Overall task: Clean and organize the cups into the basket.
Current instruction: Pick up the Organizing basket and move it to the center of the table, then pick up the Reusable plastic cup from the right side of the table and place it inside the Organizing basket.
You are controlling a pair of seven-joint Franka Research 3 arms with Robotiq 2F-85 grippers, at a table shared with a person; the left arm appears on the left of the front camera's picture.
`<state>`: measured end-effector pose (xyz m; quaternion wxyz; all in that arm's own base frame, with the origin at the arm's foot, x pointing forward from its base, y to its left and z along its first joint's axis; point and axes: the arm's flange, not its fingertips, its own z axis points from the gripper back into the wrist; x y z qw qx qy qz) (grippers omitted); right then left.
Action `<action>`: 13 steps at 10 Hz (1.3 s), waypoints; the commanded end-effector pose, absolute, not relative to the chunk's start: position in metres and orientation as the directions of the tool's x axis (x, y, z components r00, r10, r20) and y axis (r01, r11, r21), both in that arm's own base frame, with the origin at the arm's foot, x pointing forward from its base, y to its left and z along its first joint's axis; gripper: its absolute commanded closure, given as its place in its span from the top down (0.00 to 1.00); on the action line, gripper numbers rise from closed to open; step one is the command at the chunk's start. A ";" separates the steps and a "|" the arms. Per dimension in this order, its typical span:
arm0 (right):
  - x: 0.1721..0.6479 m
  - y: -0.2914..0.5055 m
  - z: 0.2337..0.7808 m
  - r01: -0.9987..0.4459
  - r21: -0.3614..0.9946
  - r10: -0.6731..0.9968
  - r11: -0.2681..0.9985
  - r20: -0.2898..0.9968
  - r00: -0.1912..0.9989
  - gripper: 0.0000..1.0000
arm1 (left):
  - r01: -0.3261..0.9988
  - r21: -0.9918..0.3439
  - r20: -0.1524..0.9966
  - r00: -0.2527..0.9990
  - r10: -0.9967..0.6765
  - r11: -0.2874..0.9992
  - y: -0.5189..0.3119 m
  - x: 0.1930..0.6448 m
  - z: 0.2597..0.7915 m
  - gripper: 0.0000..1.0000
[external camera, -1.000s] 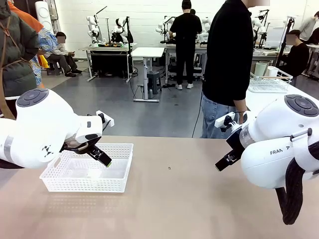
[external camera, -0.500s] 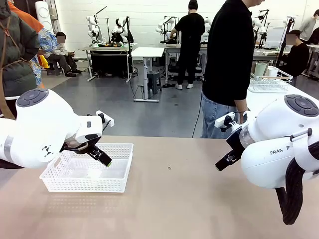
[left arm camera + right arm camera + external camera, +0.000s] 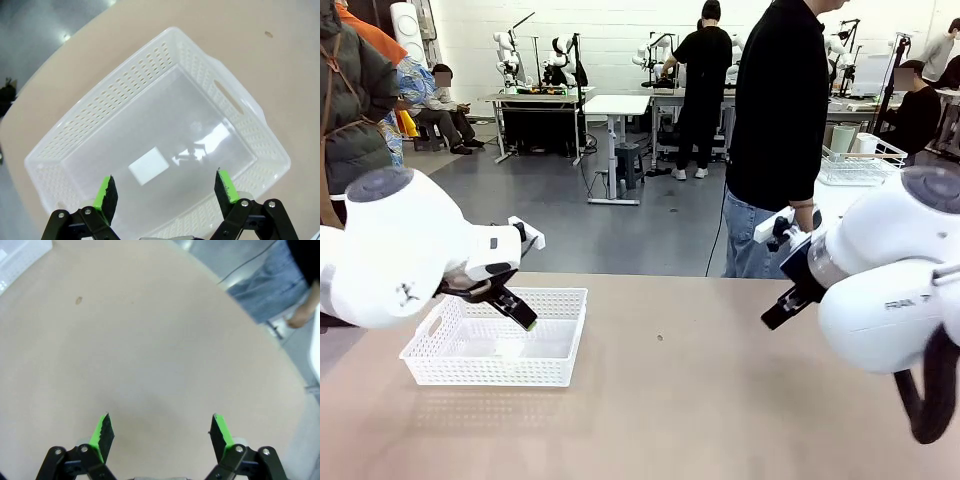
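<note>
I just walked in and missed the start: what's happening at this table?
Nothing is being held yet. The left gripper hangs open over the white basket, which has no cup in it. The right gripper hangs open above the bare table. A person stands at the far side.

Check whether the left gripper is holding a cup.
No: the left gripper hangs over the basket, jaws wide apart and nothing between its green pads.
</note>
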<state>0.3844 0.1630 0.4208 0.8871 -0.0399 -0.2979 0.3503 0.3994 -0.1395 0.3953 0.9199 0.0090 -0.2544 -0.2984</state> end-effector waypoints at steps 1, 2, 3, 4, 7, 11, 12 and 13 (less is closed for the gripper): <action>0.278 0.146 0.438 -0.586 -0.366 0.690 0.723 0.426 0.585 1.00 | 0.542 0.209 0.405 0.710 -0.577 0.814 -0.116 0.324 0.439 1.00; 0.247 0.139 0.442 -0.582 -0.406 0.710 0.704 0.387 0.588 1.00 | 0.550 0.236 0.413 0.689 -0.595 0.801 -0.104 0.296 0.450 1.00; 0.221 0.133 0.441 -0.595 -0.424 0.730 0.683 0.355 0.584 1.00 | 0.544 0.254 0.428 0.678 -0.598 0.799 -0.097 0.270 0.456 1.00; 0.202 0.130 0.437 -0.605 -0.427 0.739 0.672 0.336 0.584 1.00 | 0.542 0.290 0.447 0.652 -0.613 0.788 -0.092 0.245 0.462 1.00; 0.279 0.176 0.514 -0.610 -0.433 0.746 0.664 0.321 0.584 1.00 | 0.536 0.266 0.447 0.668 -0.595 0.801 -0.118 0.316 0.530 1.00; 0.268 0.177 0.519 -0.615 -0.427 0.747 0.663 0.314 0.587 1.00 | 0.536 0.266 0.447 0.668 -0.595 0.801 -0.118 0.316 0.530 1.00; 0.278 0.149 0.523 -0.667 -0.160 0.654 0.727 0.457 0.603 1.00 | 0.536 0.282 0.430 0.671 -0.604 0.796 -0.116 0.313 0.530 1.00; 0.295 0.097 0.517 -0.671 0.204 0.465 0.713 0.578 0.670 1.00 | 0.556 -0.103 0.480 0.754 -0.448 0.825 -0.082 0.330 0.532 1.00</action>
